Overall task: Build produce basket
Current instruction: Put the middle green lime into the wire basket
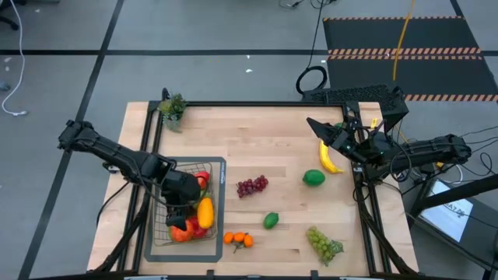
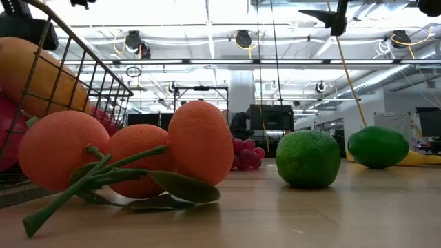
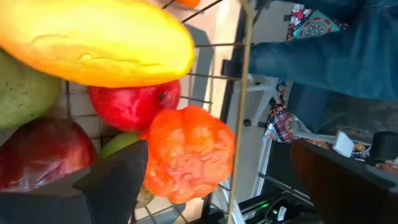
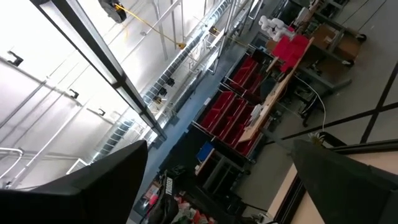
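Note:
The wire basket [image 1: 212,167] stands on a grey mat at the table's left side and holds a yellow mango [image 3: 99,40], red apples [image 3: 134,102], a green fruit [image 3: 22,93] and a lumpy orange-red fruit [image 3: 186,152]. My left gripper [image 1: 183,214] hangs over the basket, slanting down, open. In the left wrist view, my left gripper [image 3: 217,155] has the orange-red fruit lying between its fingers, close beside one of them. My right gripper [image 1: 320,128] waits raised at the table's right side, open, nearly level, with nothing between its fingers [image 4: 217,168].
On the bare wood lie purple grapes [image 1: 251,185], a lime [image 1: 270,220], a cluster of oranges [image 1: 238,239], green grapes [image 1: 324,243], a green fruit [image 1: 313,177] and a banana [image 1: 328,158]. A potted leafy sprig [image 1: 172,109] stands at the far left corner.

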